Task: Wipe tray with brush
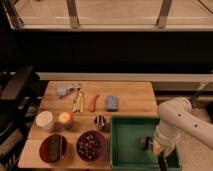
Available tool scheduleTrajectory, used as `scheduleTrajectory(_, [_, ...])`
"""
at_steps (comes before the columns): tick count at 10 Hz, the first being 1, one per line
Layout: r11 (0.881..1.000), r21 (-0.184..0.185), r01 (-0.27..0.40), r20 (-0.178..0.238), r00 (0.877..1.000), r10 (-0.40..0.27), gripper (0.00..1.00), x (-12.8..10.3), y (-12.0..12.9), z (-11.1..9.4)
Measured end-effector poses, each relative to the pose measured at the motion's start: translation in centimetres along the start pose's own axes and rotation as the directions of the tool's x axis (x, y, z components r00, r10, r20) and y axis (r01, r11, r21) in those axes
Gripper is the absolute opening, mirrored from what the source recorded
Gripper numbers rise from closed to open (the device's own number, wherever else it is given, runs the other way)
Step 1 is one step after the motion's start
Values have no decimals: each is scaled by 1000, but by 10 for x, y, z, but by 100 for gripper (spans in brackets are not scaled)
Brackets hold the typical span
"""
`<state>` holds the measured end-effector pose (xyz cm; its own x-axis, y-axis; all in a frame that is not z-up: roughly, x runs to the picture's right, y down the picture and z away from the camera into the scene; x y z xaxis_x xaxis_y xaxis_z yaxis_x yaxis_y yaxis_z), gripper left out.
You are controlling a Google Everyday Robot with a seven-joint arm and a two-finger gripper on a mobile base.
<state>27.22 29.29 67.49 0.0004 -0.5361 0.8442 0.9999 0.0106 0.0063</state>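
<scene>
The green tray (130, 150) sits at the front right of the wooden table. My white arm (177, 122) reaches in from the right and bends down over the tray's right side. My gripper (161, 159) is low over the tray's front right corner. A small dark thing, which looks like the brush (148, 144), is just left of the gripper. I cannot tell whether the gripper holds it.
On the wooden table (130, 95) are a blue-grey block (112, 103), a red-handled tool (94, 102), a small metal cup (100, 121), a white cup (44, 120), an orange cup (65, 119) and two dark bowls (91, 145) (53, 148). A dark chair (15, 90) stands at the left.
</scene>
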Motion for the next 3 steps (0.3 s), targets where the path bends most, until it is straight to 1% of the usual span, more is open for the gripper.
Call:
scheduleTrajectory(2, [1000, -16, 25, -2, 1000, -25, 0, 32, 0, -9])
scheduleTrajectory(3, [999, -21, 49, 3, 999, -49, 0, 46, -5, -8])
